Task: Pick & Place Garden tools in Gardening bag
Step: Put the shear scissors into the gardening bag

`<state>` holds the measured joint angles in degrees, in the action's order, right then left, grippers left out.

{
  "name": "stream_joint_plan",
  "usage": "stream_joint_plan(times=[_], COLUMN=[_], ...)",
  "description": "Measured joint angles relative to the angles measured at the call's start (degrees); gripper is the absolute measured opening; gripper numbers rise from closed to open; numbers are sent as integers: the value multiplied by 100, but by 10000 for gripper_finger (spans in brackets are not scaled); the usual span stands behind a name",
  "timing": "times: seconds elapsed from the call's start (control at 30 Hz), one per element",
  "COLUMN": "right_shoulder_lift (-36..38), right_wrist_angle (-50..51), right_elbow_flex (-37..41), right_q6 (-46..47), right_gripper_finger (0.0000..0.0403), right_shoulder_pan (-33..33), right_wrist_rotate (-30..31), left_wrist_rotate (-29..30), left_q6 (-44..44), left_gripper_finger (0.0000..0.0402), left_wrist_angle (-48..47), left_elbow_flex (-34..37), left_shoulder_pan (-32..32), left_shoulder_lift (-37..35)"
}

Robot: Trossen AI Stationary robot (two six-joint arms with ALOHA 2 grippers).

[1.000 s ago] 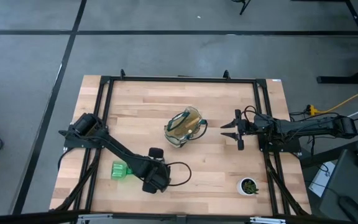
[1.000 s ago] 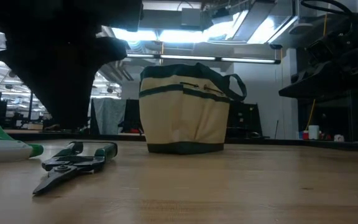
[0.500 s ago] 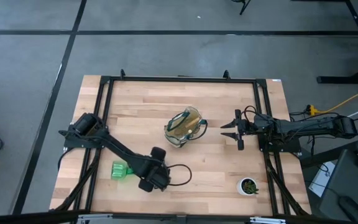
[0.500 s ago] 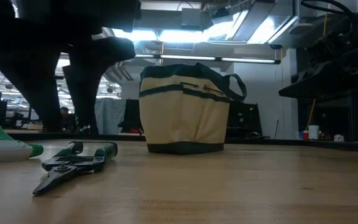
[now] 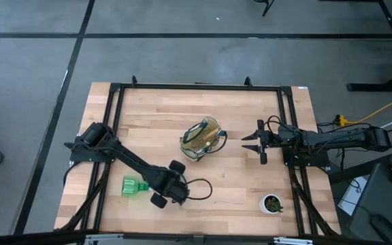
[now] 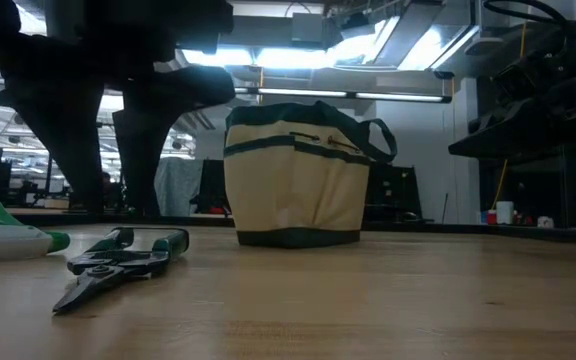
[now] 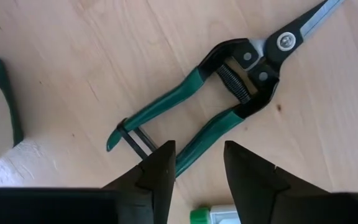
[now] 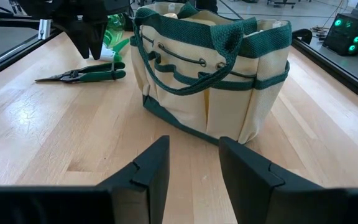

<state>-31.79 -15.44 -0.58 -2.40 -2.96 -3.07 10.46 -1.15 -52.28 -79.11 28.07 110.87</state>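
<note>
My left gripper [image 7: 194, 165] hangs just above the pruning shears [image 7: 229, 109], fingers spread with a clear gap between them, pinching nothing. One green handle of the shears runs under that gap. The shears lie flat on the tabletop [image 5: 237, 184], long axis diagonal in my left wrist view, handles toward my fingers and the blade tip pointing away from them. A wire catch joins the handle ends. In the low view the shears [image 6: 118, 262] lie left of the gardening bag [image 6: 298, 175], well apart from it.

Just beside the shears lies the green spray bottle [image 5: 133, 186], on its side near the tabletop's front left.

The bag [image 5: 203, 138] stands upright near the tabletop's middle, mouth open upward.

My right gripper [image 5: 252, 143] waits to the right of the bag, fingers parted and empty, pointing toward it.
</note>
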Motion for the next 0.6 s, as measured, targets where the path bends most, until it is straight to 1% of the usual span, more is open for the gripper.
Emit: stream_joint_plan(times=[0.37,0.5,0.6], right_shoulder_lift=[0,0,0], right_wrist_angle=[-1,1,-1], right_elbow_flex=[0,0,0], right_q6=[0,1,-1], right_gripper_finger=[144,144,144], right_shoulder_pan=[0,0,0], right_wrist_rotate=[-2,0,-1], left_wrist_rotate=[-68,-122,60], left_q6=[45,49,50], left_gripper_finger=[129,129,129], left_wrist_angle=[9,132,195], left_elbow_flex=[4,217,295], left_shoulder_pan=[-50,-48,-48], left_shoulder_lift=[17,109,257])
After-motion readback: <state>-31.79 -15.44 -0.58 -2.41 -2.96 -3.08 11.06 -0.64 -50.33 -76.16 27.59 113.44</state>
